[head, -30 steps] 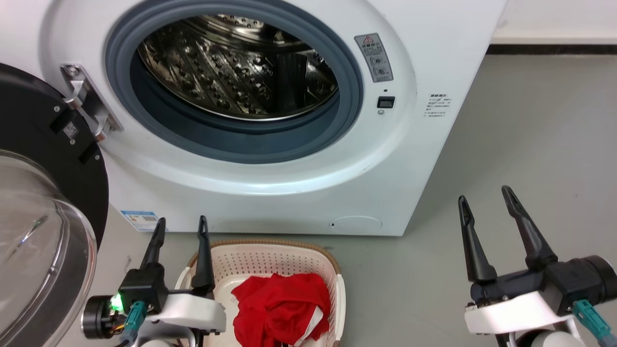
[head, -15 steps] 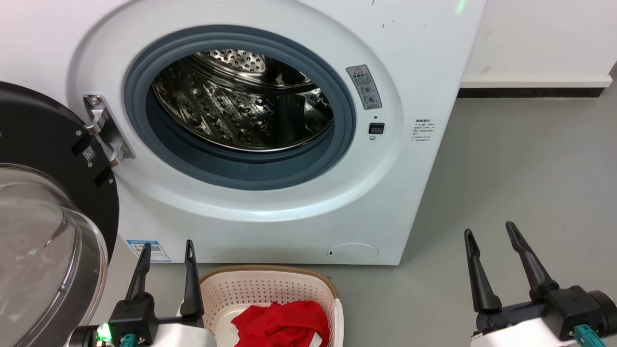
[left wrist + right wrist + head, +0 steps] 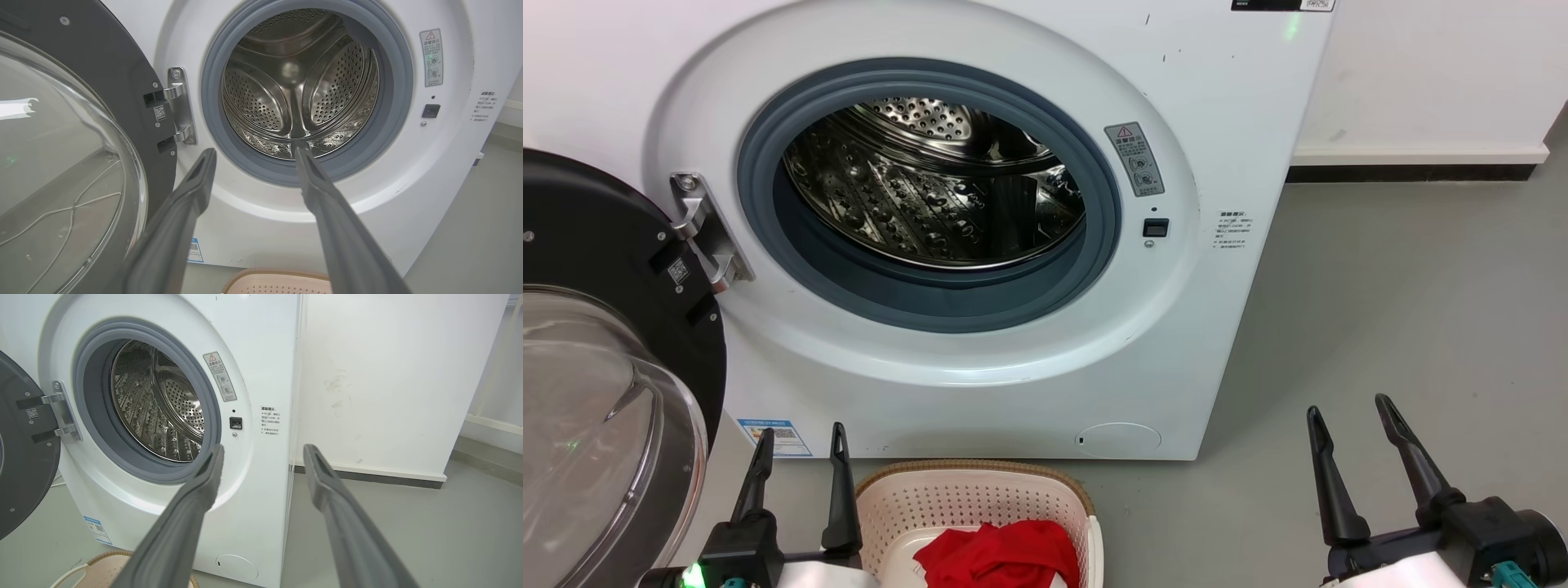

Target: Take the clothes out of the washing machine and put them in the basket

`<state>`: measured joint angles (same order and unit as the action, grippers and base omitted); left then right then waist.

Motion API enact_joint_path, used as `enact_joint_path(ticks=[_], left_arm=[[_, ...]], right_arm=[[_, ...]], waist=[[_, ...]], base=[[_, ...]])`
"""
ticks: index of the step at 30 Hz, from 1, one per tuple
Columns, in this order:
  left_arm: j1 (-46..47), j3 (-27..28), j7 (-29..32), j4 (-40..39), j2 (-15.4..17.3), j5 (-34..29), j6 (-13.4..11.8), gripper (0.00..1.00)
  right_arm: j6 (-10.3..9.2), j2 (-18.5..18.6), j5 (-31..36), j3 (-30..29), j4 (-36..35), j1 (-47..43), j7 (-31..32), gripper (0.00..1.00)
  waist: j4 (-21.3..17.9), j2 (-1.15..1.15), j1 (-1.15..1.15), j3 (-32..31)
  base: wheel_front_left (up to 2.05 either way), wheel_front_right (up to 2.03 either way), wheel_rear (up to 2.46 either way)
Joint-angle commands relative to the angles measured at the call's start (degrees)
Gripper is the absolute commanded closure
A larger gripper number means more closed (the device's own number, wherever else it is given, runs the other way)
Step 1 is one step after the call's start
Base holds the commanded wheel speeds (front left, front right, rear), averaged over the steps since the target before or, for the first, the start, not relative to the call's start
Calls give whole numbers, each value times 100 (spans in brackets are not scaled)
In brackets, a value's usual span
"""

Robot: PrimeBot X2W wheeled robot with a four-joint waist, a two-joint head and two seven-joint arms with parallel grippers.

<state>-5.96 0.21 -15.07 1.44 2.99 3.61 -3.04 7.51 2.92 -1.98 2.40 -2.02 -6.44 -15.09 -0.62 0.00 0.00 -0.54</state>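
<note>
Red clothes [image 3: 1005,557] lie in the basket [image 3: 947,505] before the washing machine [image 3: 1013,392]; left gripper [image 3: 801,429] and right gripper [image 3: 1347,405] both gape empty.

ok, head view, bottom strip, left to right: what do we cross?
glass door, swung open → left gripper, jaws open → basket holding the clothes → floor → right gripper, jaws open.

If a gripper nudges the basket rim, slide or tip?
Probably slides: the basket looks like thin perforated plastic on smooth floor. Likely light, holding red clothes. Low and wide, so tipping seems unlikely.
</note>
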Motion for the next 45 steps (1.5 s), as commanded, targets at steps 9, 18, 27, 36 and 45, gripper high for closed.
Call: enact_joint_path(ticks=[9, 18, 27, 36, 45], left_arm=[[-53, 25, 79, 304, -7, 156, 21, 100], [98, 98, 314, 412, -7, 1118, 136, 100], [241, 160, 540, 507, -7, 2100, 253, 100], [376, 221, 751, 601, -8, 2981, 357, 100], [500, 279, 941, 686, -8, 3782, 456, 100]], right_arm=[[1, 4, -155, 19, 231, -64, 36, 100], [1, 75, -1219, 3, 375, 89, 204, 100], [0, 131, -2282, -24, 533, 253, 382, 100], [0, 170, -3222, -64, 664, 394, 554, 100], [0, 196, -4067, -111, 787, 516, 718, 100]], waist=[[-12, 0, 0, 5], [-7, 0, 0, 9], [-2, 0, 0, 14], [3, 0, 0, 19], [9, 0, 0, 24]], base=[[0, 0, 0], [0, 0, 0], [0, 0, 0], [0, 0, 0], [0, 0, 0]])
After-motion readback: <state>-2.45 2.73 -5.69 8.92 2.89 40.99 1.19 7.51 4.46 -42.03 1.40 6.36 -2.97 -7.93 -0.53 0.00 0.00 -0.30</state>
